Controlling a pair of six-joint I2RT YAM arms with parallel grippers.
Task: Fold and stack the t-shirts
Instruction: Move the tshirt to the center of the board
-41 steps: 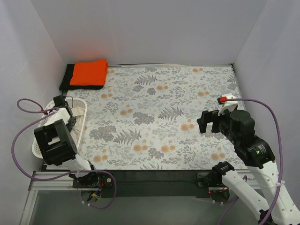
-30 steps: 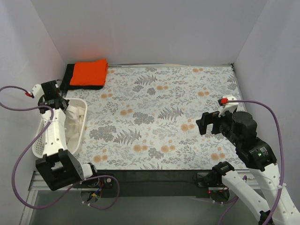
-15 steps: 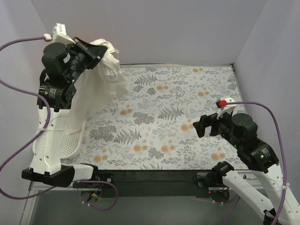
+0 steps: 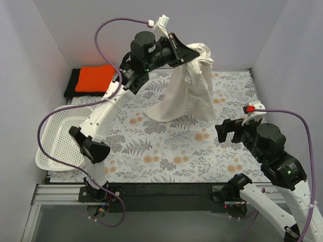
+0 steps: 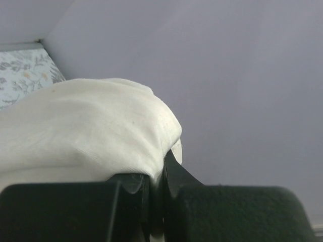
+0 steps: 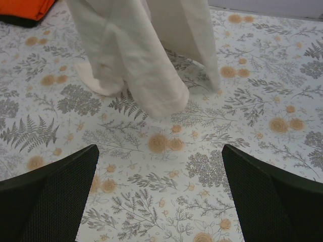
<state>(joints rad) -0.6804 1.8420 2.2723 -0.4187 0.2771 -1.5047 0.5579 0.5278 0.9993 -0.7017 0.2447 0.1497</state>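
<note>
My left gripper (image 4: pixel 182 52) is shut on the cream t-shirt (image 4: pixel 186 88) and holds it high over the far middle of the table. The shirt hangs down and its lower end brushes the floral cloth. In the left wrist view the cream fabric (image 5: pixel 86 131) is pinched between the black fingers (image 5: pixel 176 184). The folded orange t-shirt (image 4: pixel 95 78) lies on the folded black t-shirt (image 4: pixel 73 80) at the far left corner. My right gripper (image 4: pixel 225 132) is open and empty at the right. In the right wrist view it faces the hanging shirt (image 6: pixel 146 65) from a short way off.
A white perforated basket (image 4: pixel 54 138) sits at the near left edge, empty. The table carries a floral cloth (image 4: pixel 151 146). Grey walls close in the left, back and right sides. The orange shirt's corner (image 6: pixel 22 7) shows at the right wrist view's top left.
My left arm has lifted the cream shirt out of the basket and swung it right and up over the far middle of the table. The right gripper has shifted slightly.
</note>
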